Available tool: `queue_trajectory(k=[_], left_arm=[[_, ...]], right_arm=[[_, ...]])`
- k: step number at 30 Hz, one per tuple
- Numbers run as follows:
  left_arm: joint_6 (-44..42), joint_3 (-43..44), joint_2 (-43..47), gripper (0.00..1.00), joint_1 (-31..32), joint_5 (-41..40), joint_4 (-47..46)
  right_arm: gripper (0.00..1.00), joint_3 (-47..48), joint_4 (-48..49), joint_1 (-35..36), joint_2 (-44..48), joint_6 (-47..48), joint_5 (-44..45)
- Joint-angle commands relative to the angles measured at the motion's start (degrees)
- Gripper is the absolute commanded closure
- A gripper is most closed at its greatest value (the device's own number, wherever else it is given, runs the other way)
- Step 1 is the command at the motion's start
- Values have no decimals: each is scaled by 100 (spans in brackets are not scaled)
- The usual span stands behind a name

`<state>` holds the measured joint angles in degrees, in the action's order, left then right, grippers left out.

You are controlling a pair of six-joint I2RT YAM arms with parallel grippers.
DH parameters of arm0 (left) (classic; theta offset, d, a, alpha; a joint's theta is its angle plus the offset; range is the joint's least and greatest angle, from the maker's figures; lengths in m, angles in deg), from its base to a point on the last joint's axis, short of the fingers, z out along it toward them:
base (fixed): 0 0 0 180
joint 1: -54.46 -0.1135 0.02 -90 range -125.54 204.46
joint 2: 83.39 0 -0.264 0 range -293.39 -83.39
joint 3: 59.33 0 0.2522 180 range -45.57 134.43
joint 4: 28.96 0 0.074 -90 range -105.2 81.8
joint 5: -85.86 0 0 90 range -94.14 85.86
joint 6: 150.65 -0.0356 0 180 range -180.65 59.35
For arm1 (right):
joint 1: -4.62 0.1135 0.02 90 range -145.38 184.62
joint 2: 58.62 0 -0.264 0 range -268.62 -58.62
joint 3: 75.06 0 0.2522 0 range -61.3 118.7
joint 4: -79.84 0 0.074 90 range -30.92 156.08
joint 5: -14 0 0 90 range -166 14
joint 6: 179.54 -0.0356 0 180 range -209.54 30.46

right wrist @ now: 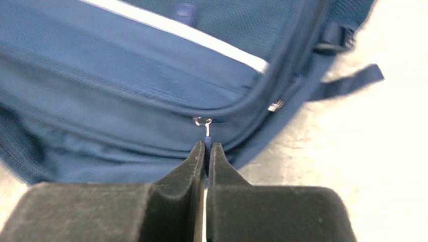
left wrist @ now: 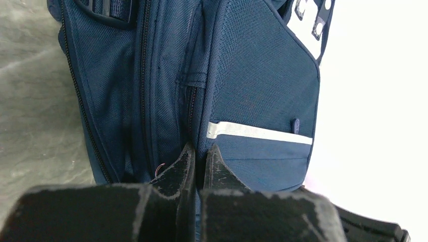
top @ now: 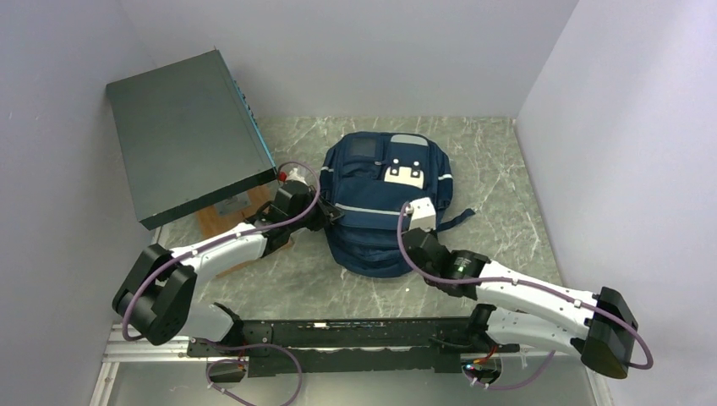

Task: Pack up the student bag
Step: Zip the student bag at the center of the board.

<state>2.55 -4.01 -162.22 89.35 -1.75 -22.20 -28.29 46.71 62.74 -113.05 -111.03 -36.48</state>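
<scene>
Bag point(top: 363, 182) lies flat, front up, mid-table point(top: 499, 161), btwn my two arms. My R gripper point(right wrist: 207, 147) is pinched tight on a zip pull point(right wrist: 206, 131) at the bag's near edge. L gripper point(left wrist: 200, 151) is clamped together against the bag's side by a zip; can't tell if fabric's caught.

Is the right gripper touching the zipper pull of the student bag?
Touching. The right wrist view shows the right gripper shut on the zipper pull.

navy student bag point(top: 372, 245) with pale stripes, grey-green box point(top: 186, 135), grey marbled table point(top: 490, 161).
</scene>
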Motion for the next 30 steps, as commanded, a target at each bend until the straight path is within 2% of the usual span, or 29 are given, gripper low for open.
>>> queue_trajectory(k=[1, 4, 6, 13, 17, 18, 20, 22, 25, 26, 28, 29, 30], left_arm=[[-377, 54, 382, 100, -377, -1211, 182], [-379, 17, 403, 100, -425, -1173, 197], [-374, -19, 404, 100, -439, -1118, 171], [-613, -43, 298, 100, -440, -734, 22], [-944, 26, 312, 100, -453, -655, 249], [-1010, 16, 337, 100, -453, -638, 277], [-1109, -73, 359, 100, -456, -537, 189], [-1165, -124, 368, 100, -457, -456, 180], [-1242, -119, 340, 100, -457, -338, 232], [-1273, -107, 341, 100, -462, -310, 262], [-1319, -69, 349, 100, -479, -248, 297], [-1327, -47, 358, 96, -491, -161, 330], [-1346, -29, 373, 87, -506, 45, 281]], right_arm=[[100, 432, -1330, -927, -168, -1442, 837], [100, 709, -2057, -1742, -502, -2387, 907], [100, 770, -1892, -2049, -650, -2289, 915], [100, 278, 1233, -2370, -1009, 414, 374], [100, 287, 1742, -2877, -1397, 1441, 464], [100, 266, 1885, -3114, -1457, 1691, 268], [100, 143, 2488, -3569, -1523, 2269, -669], [100, -60, 3173, -3732, -1534, 2755, -1422], [100, -131, 3803, -3740, -1420, 2982, -1706], [97, -81, 3783, -3740, -1376, 2937, -1715], [54, 230, 3263, -3739, -1234, 2820, -1761], [46, 412, 2826, -3743, -1159, 2674, -1727], [42, 579, 2423, -3739, -1042, 2491, -1673]])
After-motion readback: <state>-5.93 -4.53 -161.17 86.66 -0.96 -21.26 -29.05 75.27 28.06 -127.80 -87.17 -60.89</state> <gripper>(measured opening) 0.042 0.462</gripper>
